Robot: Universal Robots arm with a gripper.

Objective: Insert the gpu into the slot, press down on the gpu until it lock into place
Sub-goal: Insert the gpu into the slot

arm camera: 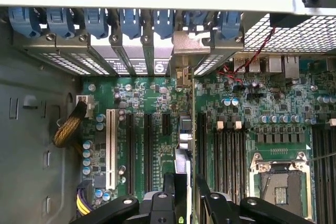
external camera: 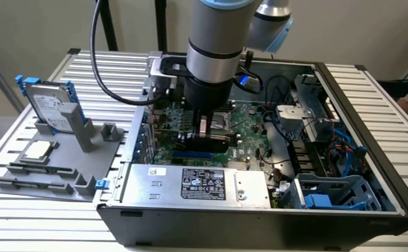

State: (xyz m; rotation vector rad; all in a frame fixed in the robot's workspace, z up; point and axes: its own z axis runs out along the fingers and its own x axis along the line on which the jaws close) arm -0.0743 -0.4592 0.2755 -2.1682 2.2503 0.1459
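gripper [arm camera: 184, 179]: my fingers pinch the gpu [arm camera: 181, 142] from both sides | gpu: upright, edge-on, low over the motherboard [arm camera: 139, 95] inside the open case [external camera: 260, 228], beside the memory slots [arm camera: 231, 153] | slot [external camera: 190, 156]: blue strip just beside the gpu's lower edge | seating: I cannot tell

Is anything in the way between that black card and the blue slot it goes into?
Nothing visible. The gripper holds the gpu right at the slot, with no cable or part between them.
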